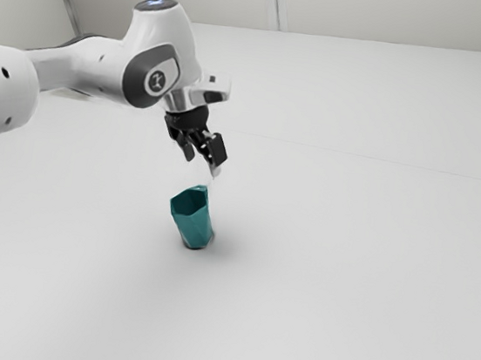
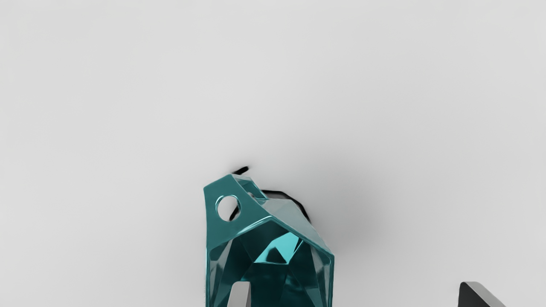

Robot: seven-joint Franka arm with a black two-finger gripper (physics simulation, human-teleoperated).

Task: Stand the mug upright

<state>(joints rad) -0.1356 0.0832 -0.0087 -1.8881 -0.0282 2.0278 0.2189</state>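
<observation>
Mug (image 1: 193, 222) sits on white table (image 1: 341, 289) below spread pincer (image 1: 203, 163), one fingertip (image 2: 241, 294) partly hiding its mouth.

I work in a plain, pale room, perhaps a lab, though I cannot tell for sure: a broad white table (image 1: 341, 289) spreads beneath my gripper (image 1: 203, 163), with a white panel (image 1: 364, 99) and pale wall (image 1: 375, 12) beyond.

The wrist view's edge cuts off the mug (image 2: 273, 245) and both fingers (image 2: 242, 294).
</observation>
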